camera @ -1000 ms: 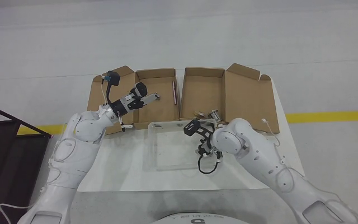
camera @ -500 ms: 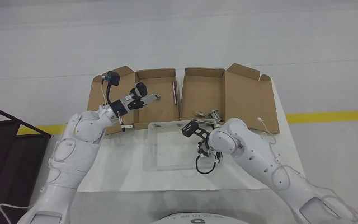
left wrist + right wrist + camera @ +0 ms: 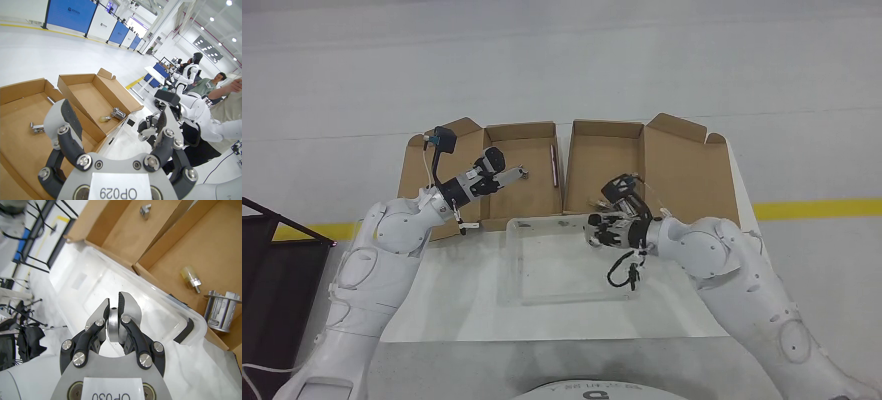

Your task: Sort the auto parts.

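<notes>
My right gripper is shut on a small round metal disc and hangs over the far right corner of the clear plastic tray, close to the right cardboard box. That box holds a yellow-capped bolt and a ribbed metal housing. My left gripper is open with nothing between its fingers, above the left cardboard box. A metal bracket and a thin rod lie in that box. In the top view the right gripper is at the tray's far edge.
The two boxes stand side by side at the table's far edge, flaps open. The tray lies just in front of them on the white table. A black cable dangles from the right arm over the tray.
The right arm has turned its wrist and shifted a little. The left arm has stayed still.
</notes>
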{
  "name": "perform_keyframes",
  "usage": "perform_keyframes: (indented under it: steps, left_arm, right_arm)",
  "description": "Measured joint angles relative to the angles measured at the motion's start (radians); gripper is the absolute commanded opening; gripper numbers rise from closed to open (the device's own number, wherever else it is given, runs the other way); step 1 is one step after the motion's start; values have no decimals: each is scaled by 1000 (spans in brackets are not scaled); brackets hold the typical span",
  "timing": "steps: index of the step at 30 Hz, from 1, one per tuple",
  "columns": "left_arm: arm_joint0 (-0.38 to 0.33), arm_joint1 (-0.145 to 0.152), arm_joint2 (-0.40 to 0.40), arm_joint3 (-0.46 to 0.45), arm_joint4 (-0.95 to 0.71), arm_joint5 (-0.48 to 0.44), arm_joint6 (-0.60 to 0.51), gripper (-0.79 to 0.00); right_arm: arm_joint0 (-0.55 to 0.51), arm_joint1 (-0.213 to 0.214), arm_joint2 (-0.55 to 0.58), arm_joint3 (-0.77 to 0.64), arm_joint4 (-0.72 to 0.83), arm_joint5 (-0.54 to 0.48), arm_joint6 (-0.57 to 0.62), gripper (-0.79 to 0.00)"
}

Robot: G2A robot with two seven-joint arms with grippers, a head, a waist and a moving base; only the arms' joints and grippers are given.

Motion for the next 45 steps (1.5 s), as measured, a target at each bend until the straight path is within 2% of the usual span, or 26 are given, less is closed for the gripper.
perform_keyframes:
  steps: [5, 18, 23, 30, 34, 38, 45]
  left_arm:
    - [0, 0, 0, 0, 0, 0, 0, 0]
    - [0, 0, 0, 0, 0, 0, 0, 0]
    - [0, 0, 0, 0, 0, 0, 0, 0]
    - [0, 0, 0, 0, 0, 0, 0, 0]
    - [0, 0, 0, 0, 0, 0, 0, 0]
    - [0, 0, 0, 0, 0, 0, 0, 0]
    - [0, 0, 0, 0, 0, 0, 0, 0]
  right_arm:
    - [-30, 6, 59, 43, 101, -75, -58, -785]
    - [-26, 4, 53, 54, 133, -85, -55, -785]
    - [0, -8, 35, 17, 370, -198, -105, -785]
    - [-4, -9, 57, -27, 664, -373, -102, -785]
    - [-7, -8, 36, -12, 889, -452, -4, -785]
    - [14, -4, 32, 52, 1078, -470, 123, -785]
    - [40, -8, 28, 99, 1097, -463, 114, -785]
